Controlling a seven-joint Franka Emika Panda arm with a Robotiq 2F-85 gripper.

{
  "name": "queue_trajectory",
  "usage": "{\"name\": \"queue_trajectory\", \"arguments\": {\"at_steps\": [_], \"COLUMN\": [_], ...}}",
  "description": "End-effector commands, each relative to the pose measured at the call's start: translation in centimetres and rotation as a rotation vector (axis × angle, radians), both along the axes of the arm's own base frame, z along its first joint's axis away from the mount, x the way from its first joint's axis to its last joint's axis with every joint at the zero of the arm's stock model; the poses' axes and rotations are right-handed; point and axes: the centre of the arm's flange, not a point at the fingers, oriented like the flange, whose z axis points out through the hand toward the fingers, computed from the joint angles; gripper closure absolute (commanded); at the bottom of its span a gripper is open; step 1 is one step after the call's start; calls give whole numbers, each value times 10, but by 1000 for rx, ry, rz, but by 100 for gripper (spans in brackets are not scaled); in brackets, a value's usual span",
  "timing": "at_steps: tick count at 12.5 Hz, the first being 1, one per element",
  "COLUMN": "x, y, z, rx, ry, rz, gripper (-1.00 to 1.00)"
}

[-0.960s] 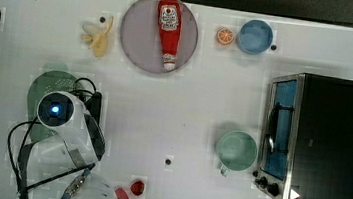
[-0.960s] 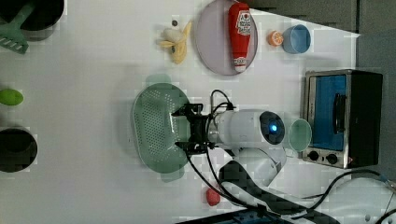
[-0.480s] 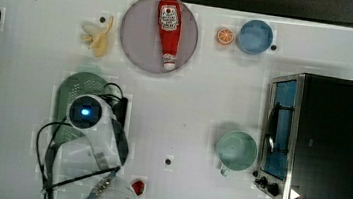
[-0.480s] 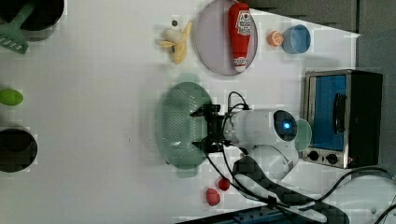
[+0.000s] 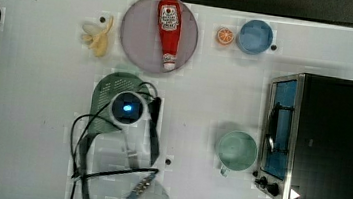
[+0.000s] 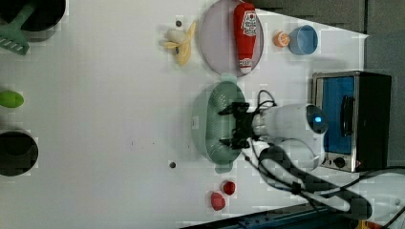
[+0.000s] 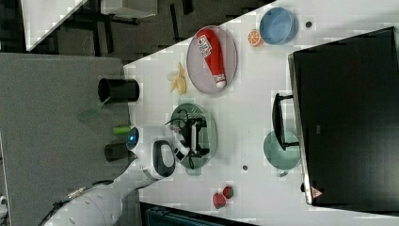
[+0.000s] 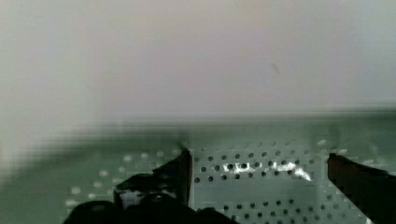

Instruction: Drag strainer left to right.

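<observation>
The strainer (image 5: 105, 97) is a pale green oval colander with rows of small holes; it lies on the white table just below the grey plate in the top view. The arm's wrist (image 5: 127, 108), with a blue light, covers much of it there. My gripper (image 6: 227, 126) reaches down inside the strainer (image 6: 209, 119), its two black fingers spread apart. In the wrist view the fingertips (image 8: 185, 164) stand wide apart over the perforated floor of the strainer (image 8: 261, 191), with nothing pinched between them. The right view shows the gripper (image 7: 197, 136) within the strainer (image 7: 210, 123).
A round pale green mug (image 5: 236, 150) stands to the top view's right of the strainer, beside a toaster oven (image 5: 320, 141). A grey plate (image 5: 138, 40) holds a ketchup bottle (image 5: 169, 28). A banana (image 5: 98, 38), orange slice (image 5: 225, 35) and blue bowl (image 5: 255, 36) lie along the far edge.
The arm and the strainer have slid together toward the top view's right, closer to the mug. The fingers stay spread inside the strainer.
</observation>
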Motion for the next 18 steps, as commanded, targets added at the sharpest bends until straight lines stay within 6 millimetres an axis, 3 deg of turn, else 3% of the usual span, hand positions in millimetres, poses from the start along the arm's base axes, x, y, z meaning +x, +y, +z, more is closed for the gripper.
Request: {"name": "queue_trajectory", "arguments": {"at_steps": [1,6,15,18], "x": [9,12,8,8], "y": [-42,-99,-193,-203], "z": [19,18,20,22], "rx": [-13,-37,-96,-103], "ry": [-39,-46,-43,-47], "rz": [65,129,94,89], "gripper": [-100,-100,-100,-100]}}
